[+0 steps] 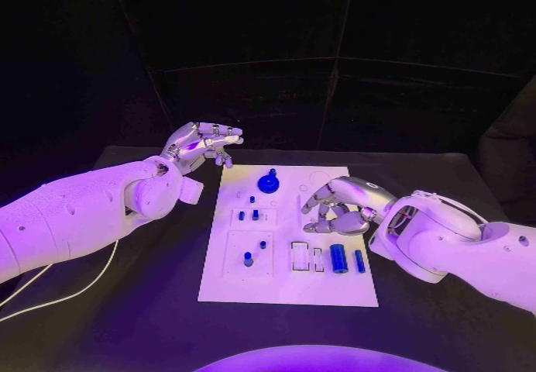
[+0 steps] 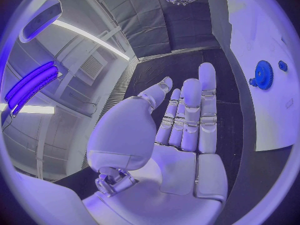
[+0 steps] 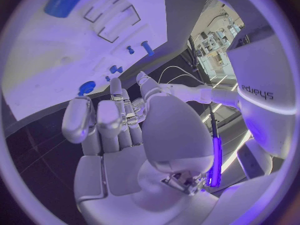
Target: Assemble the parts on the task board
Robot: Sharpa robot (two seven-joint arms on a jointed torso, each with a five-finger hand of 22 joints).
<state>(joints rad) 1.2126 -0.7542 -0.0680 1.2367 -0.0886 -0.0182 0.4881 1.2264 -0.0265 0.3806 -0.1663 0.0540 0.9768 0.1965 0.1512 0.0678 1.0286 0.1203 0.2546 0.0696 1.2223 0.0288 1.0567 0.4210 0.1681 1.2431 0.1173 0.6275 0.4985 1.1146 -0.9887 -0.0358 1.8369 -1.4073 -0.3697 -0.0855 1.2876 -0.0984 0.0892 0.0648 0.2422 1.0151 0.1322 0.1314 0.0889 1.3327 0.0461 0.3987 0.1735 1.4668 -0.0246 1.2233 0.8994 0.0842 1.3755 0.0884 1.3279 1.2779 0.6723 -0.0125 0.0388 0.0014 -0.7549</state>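
**Both hands free, parts on board**

Left hand (image 1: 204, 144) is raised past the far-left corner of the task board (image 1: 287, 291), fingers loose and apart, w/ nothing in it. Right hand (image 1: 341, 208) hovers over the board's right side, fingers curled, grasping nothing. Blue gear (image 1: 268, 183) lies at the far end; two blue cylinders (image 1: 348, 259) lie side by side near the right edge; small pegs (image 1: 252, 215) stand mid-board.

the head view looks down from above onto the black desk (image 1: 146, 325), taking in the whole task board (image 1: 288, 287) with both arms entering from the sides. the left wrist view sits close behind the left hand (image 2: 181, 130), facing along its fingers past the board's edge, where the blue gear (image 2: 264, 75) shows. the right wrist view sits close behind the right hand (image 3: 125, 130), facing the board. all three views share the board.
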